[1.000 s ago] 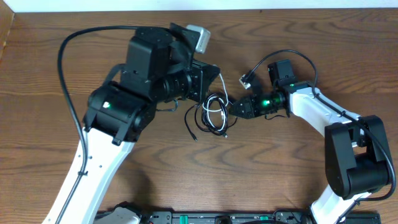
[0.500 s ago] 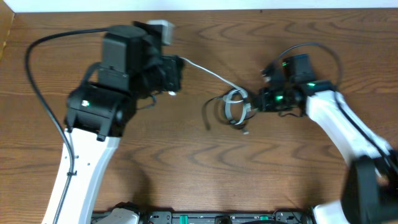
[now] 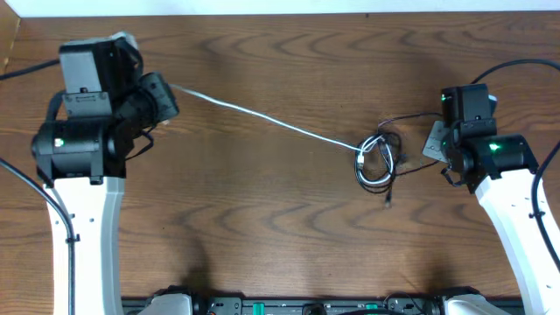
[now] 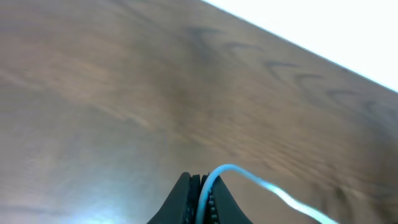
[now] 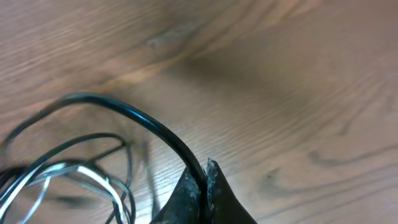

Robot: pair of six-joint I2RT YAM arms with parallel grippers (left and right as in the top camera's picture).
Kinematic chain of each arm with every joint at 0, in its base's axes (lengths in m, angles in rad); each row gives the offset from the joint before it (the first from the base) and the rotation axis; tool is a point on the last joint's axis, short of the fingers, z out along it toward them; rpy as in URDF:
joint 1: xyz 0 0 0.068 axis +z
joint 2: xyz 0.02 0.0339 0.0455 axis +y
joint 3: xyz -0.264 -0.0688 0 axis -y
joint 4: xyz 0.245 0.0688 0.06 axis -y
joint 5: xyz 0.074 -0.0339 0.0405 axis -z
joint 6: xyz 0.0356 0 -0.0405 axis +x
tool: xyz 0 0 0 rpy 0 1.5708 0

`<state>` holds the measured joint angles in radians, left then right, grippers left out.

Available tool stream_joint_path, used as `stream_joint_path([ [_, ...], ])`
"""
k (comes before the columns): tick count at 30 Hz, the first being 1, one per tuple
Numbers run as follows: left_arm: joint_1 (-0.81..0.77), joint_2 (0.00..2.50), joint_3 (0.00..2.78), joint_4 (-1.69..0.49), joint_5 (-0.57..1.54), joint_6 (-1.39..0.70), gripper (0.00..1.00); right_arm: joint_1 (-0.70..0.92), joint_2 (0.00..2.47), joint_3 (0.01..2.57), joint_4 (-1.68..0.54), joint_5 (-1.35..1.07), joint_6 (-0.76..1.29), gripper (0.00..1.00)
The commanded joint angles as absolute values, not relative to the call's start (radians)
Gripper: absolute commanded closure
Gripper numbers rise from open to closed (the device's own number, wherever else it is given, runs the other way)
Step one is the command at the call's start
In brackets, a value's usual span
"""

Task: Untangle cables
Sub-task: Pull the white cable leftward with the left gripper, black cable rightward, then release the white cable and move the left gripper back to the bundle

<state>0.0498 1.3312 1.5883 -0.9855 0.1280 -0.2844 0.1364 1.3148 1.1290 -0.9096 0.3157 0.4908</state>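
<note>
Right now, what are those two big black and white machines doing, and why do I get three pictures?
They are a left robot arm and a right robot arm at a brown wooden table. One picture looks down from above. The other two come from a little camera on each wrist. The left gripper pinches a thin white cable, stretched straight across the table. The right gripper pinches a thin black cable. Between them lies a small knot of black and white loops, waiting to be untangled.
</note>
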Motion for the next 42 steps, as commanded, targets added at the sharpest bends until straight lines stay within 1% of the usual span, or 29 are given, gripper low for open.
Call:
stream_joint_path([
  [1, 0.076, 1.327, 1.585, -1.016, -0.019, -0.271, 0.92, 0.099, 1.314, 1.135, -0.908, 0.370, 0.523, 0.99],
  [5, 0.102, 1.349, 1.585, -1.040, -0.080, -0.271, 0.92, 0.018, 1.314, 1.135, -0.907, 0.276, 0.518, 0.99],
  [17, 0.249, 1.433, 1.584, -1.074, -0.079, -0.295, 0.93, -0.309, 1.315, 1.135, -0.890, -0.144, 0.429, 0.99],
  [19, 0.255, 1.446, 1.584, -1.080, -0.047, -0.294, 0.92, -0.336, 1.315, 1.135, -0.876, -0.232, 0.390, 0.99],
  [21, 0.250, 1.456, 1.581, -1.078, 0.041, -0.280, 0.92, -0.339, 1.315, 1.135, -0.862, -0.325, 0.342, 0.99],
  [23, 0.229, 1.466, 1.575, -1.068, 0.168, -0.205, 0.87, -0.326, 1.316, 1.135, -0.857, -0.402, 0.311, 0.99],
  [24, 0.218, 1.472, 1.573, -1.068, 0.204, -0.181, 0.83, -0.316, 1.317, 1.135, -0.857, -0.413, 0.312, 0.99],
  [26, 0.178, 1.493, 1.573, -1.075, 0.272, -0.129, 0.73, -0.282, 1.321, 1.135, -0.857, -0.422, 0.311, 0.99],
  [27, 0.160, 1.501, 1.573, -1.079, 0.295, -0.107, 0.66, -0.265, 1.324, 1.135, -0.857, -0.421, 0.311, 0.99],
  [29, 0.120, 1.520, 1.573, -1.092, 0.334, -0.067, 0.50, -0.229, 1.329, 1.135, -0.857, -0.419, 0.309, 0.99],
  [31, 0.077, 1.540, 1.573, -1.103, 0.340, -0.044, 0.39, -0.198, 1.335, 1.135, -0.856, -0.405, 0.309, 0.99],
  [32, 0.057, 1.549, 1.573, -1.106, 0.340, -0.037, 0.27, -0.187, 1.337, 1.135, -0.856, -0.389, 0.309, 0.99],
  [35, -0.004, 1.575, 1.573, -1.105, 0.350, -0.035, 0.23, -0.180, 1.343, 1.135, -0.857, -0.348, 0.310, 0.99],
  [42, -0.163, 1.659, 1.573, -1.068, 0.503, 0.030, 0.23, -0.216, 1.344, 1.135, -0.867, -0.290, 0.344, 0.99],
])
